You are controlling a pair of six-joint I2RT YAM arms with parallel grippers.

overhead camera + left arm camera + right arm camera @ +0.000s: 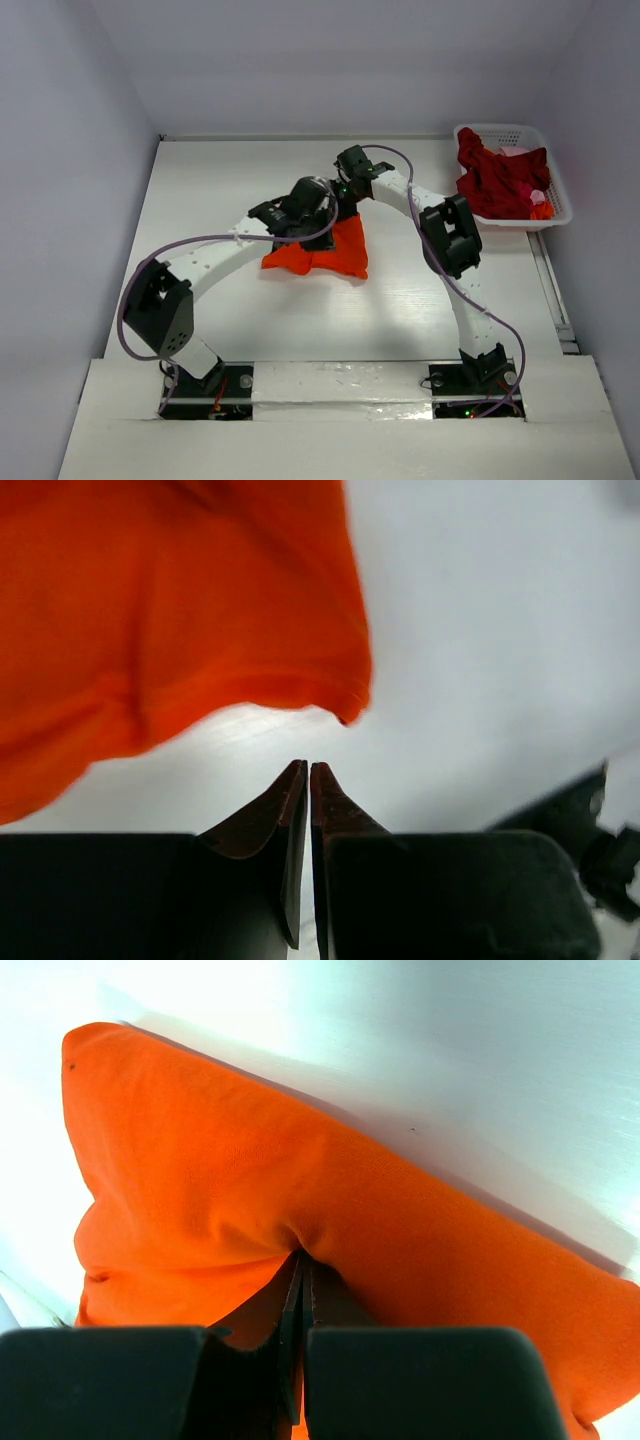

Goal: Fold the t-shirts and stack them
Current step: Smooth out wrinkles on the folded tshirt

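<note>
A bright orange t-shirt [322, 252] lies bunched near the middle of the white table, with its upper part lifted. My right gripper [346, 196] reaches in from the back and is shut on a pinch of the orange cloth [250, 1180], which puckers at the fingertips [303, 1256]. My left gripper [322, 212] hovers just beside the shirt and is shut with nothing between its fingers [308, 766]. In the left wrist view the shirt's hemmed edge [170, 610] hangs above and to the left of that gripper, apart from it. More t-shirts, dark red [497, 178], are heaped in the basket.
A white lattice basket [562, 205] stands at the back right corner of the table [220, 180]. Grey walls close in the left, back and right sides. Both arm bases sit at the near edge, with cables looping over the arms.
</note>
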